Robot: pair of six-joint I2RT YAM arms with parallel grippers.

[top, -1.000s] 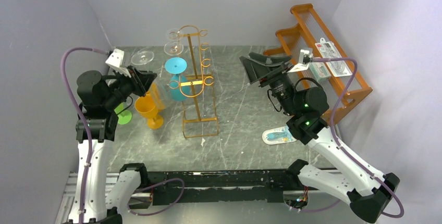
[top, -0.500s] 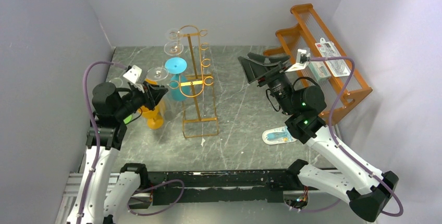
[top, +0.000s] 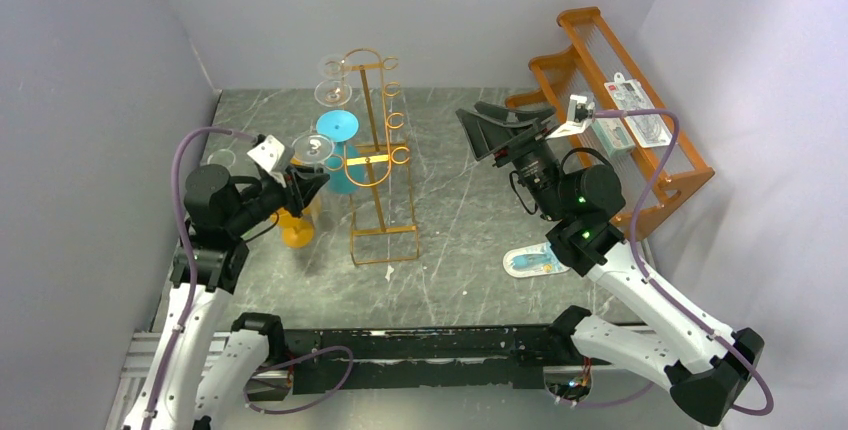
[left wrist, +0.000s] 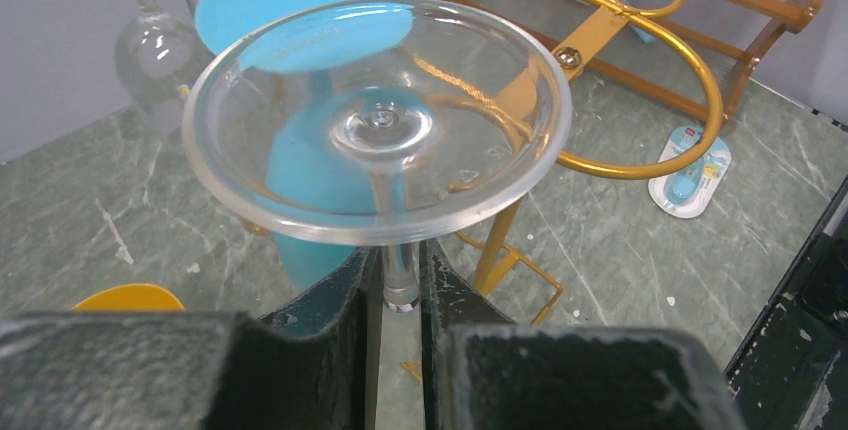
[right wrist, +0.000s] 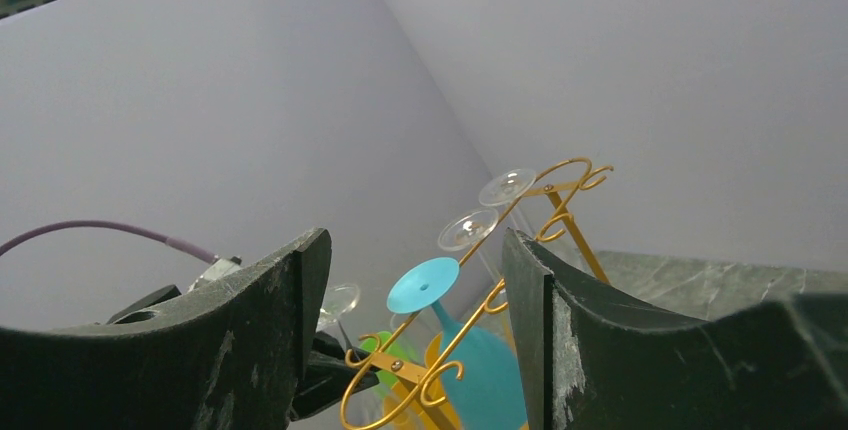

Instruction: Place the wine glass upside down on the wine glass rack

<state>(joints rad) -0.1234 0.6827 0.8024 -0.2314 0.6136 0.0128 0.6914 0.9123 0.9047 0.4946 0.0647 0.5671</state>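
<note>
A clear wine glass (left wrist: pixel 378 120) is held with its round foot toward the camera, and my left gripper (left wrist: pixel 400 280) is shut on its stem. Its bowl is hidden below the fingers. From above, the glass foot (top: pixel 312 147) sits just left of the golden wine glass rack (top: pixel 380 160), close to a lower ring hook (left wrist: pixel 640 120). A blue glass (top: pixel 338 128) and clear glasses (top: pixel 332 70) hang upside down on the rack's left side. My right gripper (top: pixel 495 125) hovers open to the right of the rack (right wrist: pixel 480 320), with nothing between its fingers (right wrist: pixel 415 240).
An orange glass (top: pixel 293 228) stands on the table under my left arm. The bigger orange stepped shelf (top: pixel 620 100) with packets is at the back right. A small blister packet (top: pixel 535 262) lies on the marble table near my right arm.
My left arm has moved slightly right and back with the clear glass, bringing it lower beside the rack. The right arm has barely moved.
</note>
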